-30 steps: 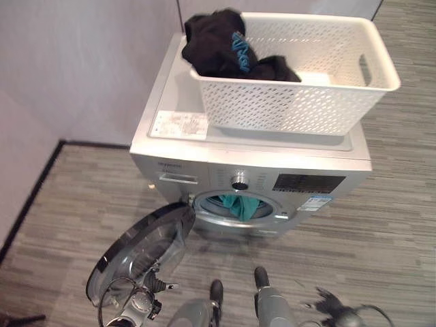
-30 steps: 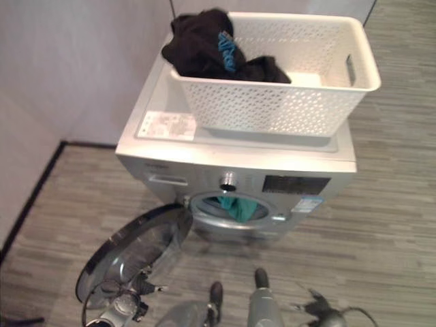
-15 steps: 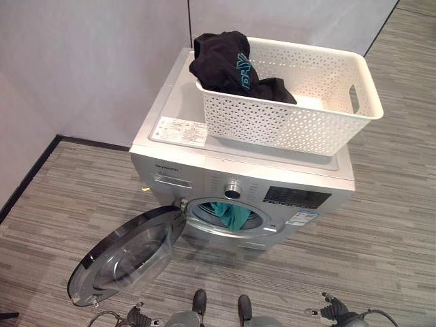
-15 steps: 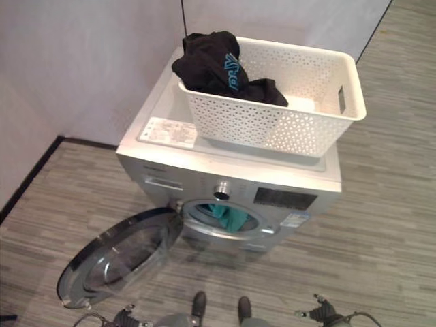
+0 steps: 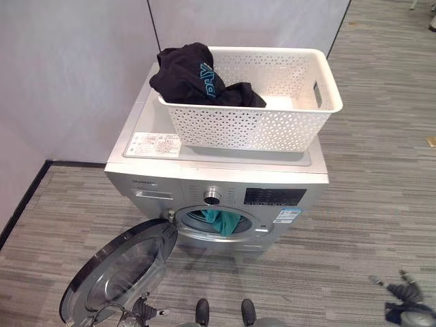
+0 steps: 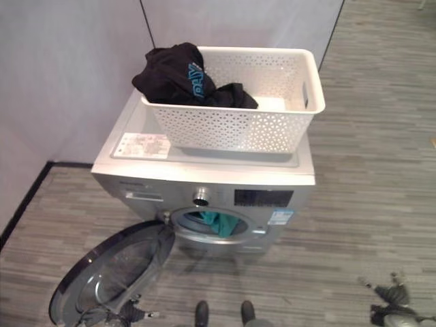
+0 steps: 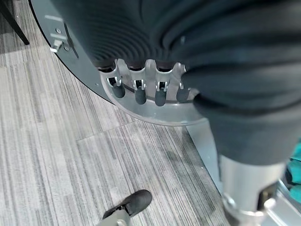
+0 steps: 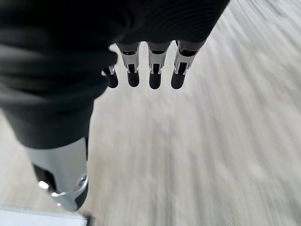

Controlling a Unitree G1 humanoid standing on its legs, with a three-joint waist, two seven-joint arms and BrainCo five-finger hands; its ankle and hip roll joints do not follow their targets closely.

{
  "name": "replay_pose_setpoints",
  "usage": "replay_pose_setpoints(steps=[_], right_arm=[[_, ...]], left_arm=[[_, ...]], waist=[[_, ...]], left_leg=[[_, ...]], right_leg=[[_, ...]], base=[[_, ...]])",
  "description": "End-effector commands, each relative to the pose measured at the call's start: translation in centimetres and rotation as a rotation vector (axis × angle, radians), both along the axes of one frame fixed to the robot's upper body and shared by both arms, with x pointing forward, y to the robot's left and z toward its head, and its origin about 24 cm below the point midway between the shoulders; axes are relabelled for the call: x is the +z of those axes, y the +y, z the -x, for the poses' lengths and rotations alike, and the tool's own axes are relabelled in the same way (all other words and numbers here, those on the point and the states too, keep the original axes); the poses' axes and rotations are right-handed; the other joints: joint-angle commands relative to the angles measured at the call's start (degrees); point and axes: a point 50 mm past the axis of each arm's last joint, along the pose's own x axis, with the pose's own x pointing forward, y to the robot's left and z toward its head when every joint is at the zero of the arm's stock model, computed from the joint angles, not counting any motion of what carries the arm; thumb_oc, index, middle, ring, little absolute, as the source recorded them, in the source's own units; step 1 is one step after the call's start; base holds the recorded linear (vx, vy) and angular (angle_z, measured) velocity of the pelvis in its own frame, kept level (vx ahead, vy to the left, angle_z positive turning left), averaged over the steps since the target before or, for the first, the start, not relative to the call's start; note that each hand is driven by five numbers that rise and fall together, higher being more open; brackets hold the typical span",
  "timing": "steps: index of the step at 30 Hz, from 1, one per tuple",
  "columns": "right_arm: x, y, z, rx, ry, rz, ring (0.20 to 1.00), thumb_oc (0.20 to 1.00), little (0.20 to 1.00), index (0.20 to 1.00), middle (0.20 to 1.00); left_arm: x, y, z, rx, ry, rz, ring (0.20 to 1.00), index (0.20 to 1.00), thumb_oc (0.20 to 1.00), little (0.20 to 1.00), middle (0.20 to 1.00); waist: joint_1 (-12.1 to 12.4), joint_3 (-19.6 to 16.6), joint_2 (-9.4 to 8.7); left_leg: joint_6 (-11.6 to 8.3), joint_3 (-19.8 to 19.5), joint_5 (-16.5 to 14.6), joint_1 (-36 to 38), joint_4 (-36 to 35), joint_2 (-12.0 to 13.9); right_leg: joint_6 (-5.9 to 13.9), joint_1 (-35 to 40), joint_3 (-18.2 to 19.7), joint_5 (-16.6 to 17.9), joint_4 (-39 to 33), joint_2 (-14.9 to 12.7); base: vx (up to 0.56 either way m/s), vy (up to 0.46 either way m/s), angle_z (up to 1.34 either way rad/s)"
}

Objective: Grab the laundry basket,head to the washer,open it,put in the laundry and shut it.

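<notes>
A white perforated laundry basket [image 5: 238,126] stands on top of the silver washer [image 5: 146,126]. A black garment with teal print [image 5: 187,75] is heaped at the basket's left end. The washer's round door [image 5: 119,272] hangs wide open, swung down to the left. A teal cloth [image 5: 221,219] shows inside the drum opening. My left hand [image 5: 146,312] is low beside the open door, fingers [image 7: 161,94] relaxed and empty, just short of the door's rim [image 7: 150,110]. My right hand [image 5: 402,296] hangs low at the right above the floor, fingers [image 8: 155,70] straight, holding nothing.
Grey wall panels stand behind and to the left of the washer, with a black baseboard [image 5: 24,197] along the left wall. Grey wood-look floor [image 5: 368,204] spreads in front and to the right of the washer.
The camera has pulled back and turned, so the whole picture has shifted. Basket, clothes and open door stand as before. My right hand now shows further out to the right.
</notes>
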Motion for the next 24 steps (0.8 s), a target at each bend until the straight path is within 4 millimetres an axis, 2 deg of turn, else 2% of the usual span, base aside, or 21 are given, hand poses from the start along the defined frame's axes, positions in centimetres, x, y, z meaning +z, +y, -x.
replay_pose_setpoints(steps=[1,3,5,7,8,9,10,14,15,16,18,19,21,24], right_arm=[[6.6,-3.7,-1.5,0.025,-0.088,0.260,1.000,1.000,1.000,1.000,1.000],[11.5,-4.8,-2.8,0.049,-0.193,0.410,1.000,1.000,1.000,1.000,1.000],[16.2,-5.1,-4.1,0.085,-0.292,0.561,1.000,1.000,1.000,1.000,1.000],[20.5,-4.6,-5.2,0.114,-0.422,0.687,1.000,1.000,1.000,1.000,1.000],[25.1,-3.2,-6.4,0.169,-0.551,0.825,1.000,1.000,1.000,1.000,1.000],[26.9,-2.3,-7.0,0.204,-0.613,0.871,1.000,1.000,1.000,1.000,1.000],[26.9,-2.3,-7.1,0.205,-0.613,0.872,1.000,1.000,1.000,1.000,1.000],[33.6,2.4,-9.6,0.392,-0.881,0.986,1.000,1.000,1.000,1.000,1.000],[35.4,3.9,-10.7,0.488,-0.984,0.929,1.000,1.000,1.000,1.000,1.000],[36.2,4.3,-11.4,0.527,-1.059,0.835,1.000,1.000,1.000,1.000,1.000],[37.3,4.5,-12.6,0.552,-1.021,0.822,1.000,1.000,1.000,1.000,1.000],[38.6,5.2,-13.3,0.582,-0.976,0.865,1.000,1.000,1.000,1.000,1.000],[41.1,7.4,-15.5,0.644,-0.977,0.881,1.000,1.000,1.000,1.000,1.000],[43.4,9.5,-17.9,0.690,-0.978,0.853,1.000,1.000,1.000,1.000,1.000]], left_arm=[[0.0,0.5,-0.1,0.017,0.009,0.000,1.000,1.000,1.000,1.000,1.000],[0.0,0.4,-0.1,-0.013,0.008,-0.004,1.000,1.000,1.000,1.000,1.000],[0.1,0.3,0.0,-0.056,0.008,-0.008,1.000,1.000,1.000,1.000,1.000],[0.0,0.5,0.4,-0.021,0.016,-0.001,1.000,1.000,1.000,1.000,1.000],[-0.2,0.7,1.0,0.020,0.025,0.011,1.000,1.000,1.000,1.000,1.000],[-0.2,0.7,1.3,0.029,0.034,0.012,1.000,1.000,1.000,1.000,1.000],[-0.2,0.7,1.3,0.031,0.034,0.013,1.000,1.000,1.000,1.000,1.000],[-0.5,0.7,2.5,0.035,0.071,0.012,1.000,1.000,1.000,1.000,1.000],[-0.5,1.0,2.9,0.038,0.080,0.006,1.000,1.000,1.000,1.000,1.000],[-0.6,1.1,3.4,0.048,0.094,0.007,1.000,1.000,1.000,1.000,1.000],[-0.7,1.4,4.3,0.072,0.120,0.015,1.000,1.000,1.000,1.000,1.000],[-0.6,1.9,4.8,0.088,0.136,0.012,1.000,1.000,1.000,1.000,1.000],[-0.7,2.2,5.8,0.150,0.155,0.019,1.000,1.000,1.000,1.000,1.000],[-0.9,2.4,7.2,0.195,0.192,0.023,1.000,1.000,1.000,1.000,1.000]], waist=[[0.4,-1.6,-2.43],[0.4,-2.0,-2.58],[0.6,-2.3,-2.80],[1.0,-2.7,-3.13],[1.8,-3.3,-3.74],[2.4,-3.5,-4.11],[2.3,-3.5,-4.08],[4.6,-4.1,-5.85],[5.4,-4.1,-6.50],[6.1,-4.1,-6.98],[7.6,-4.0,-7.74],[8.8,-3.7,-8.52],[9.3,-3.6,-8.94],[10.8,-3.2,-9.42]], left_leg=[[-2.35,-0.9,-0.3,-1.4,0.0,4.4],[-2.20,-1.0,-0.7,-1.3,0.0,4.3],[-2.09,-1.1,-1.0,-1.1,0.0,4.1],[-1.93,-1.2,-1.3,-1.0,0.0,3.9],[-1.77,-1.4,-1.5,-1.1,0.0,3.7],[-1.71,-1.4,-1.6,-1.1,0.0,3.6],[-1.69,-1.4,-1.6,-1.0,0.0,3.6],[-1.49,-2.3,-1.6,-1.5,0.0,3.1],[-1.49,-2.5,-1.4,-1.7,0.0,3.0],[-1.47,-2.7,-1.3,-2.0,0.0,2.8],[-1.47,-3.2,-1.1,-2.6,0.0,2.6],[-1.50,-3.5,-0.9,-3.1,0.0,2.5],[-1.47,-3.8,-0.6,-4.1,0.0,2.2],[-1.26,-4.3,-0.3,-5.2,0.0,1.7]], right_leg=[[5.34,-2.1,2.5,0.8,0.4,-4.6],[5.56,-2.0,2.4,0.5,0.4,-4.8],[5.75,-1.8,2.4,0.5,0.4,-5.0],[5.90,-1.8,2.4,0.5,0.4,-5.2],[6.01,-1.7,2.3,0.5,0.4,-5.4],[6.05,-1.6,2.1,0.5,0.4,-5.5],[6.07,-1.6,2.1,0.5,0.4,-5.5],[6.22,-1.6,1.5,0.6,0.4,-5.8],[6.26,-1.7,1.3,0.7,0.4,-5.9],[6.28,-1.8,1.0,0.8,0.4,-6.1],[6.39,-2.0,0.5,1.0,0.4,-6.3],[6.44,-2.2,0.1,1.2,0.4,-6.4],[6.61,-3.0,-0.3,1.5,0.4,-6.7],[6.81,-3.8,-0.7,2.0,0.4,-7.1]], base=[[0.04,0.035,-0.02],[0.05,0.048,-0.02],[0.04,0.047,-0.01],[0.04,0.044,0.01],[0.05,0.035,0.00],[0.04,0.028,0.00],[0.00,0.000,0.00],[0.01,0.016,0.03],[0.00,0.000,0.00],[0.00,0.000,0.00],[-0.01,0.038,0.17],[-0.02,0.039,0.39],[-0.02,0.038,0.34],[0.01,0.046,0.18]])
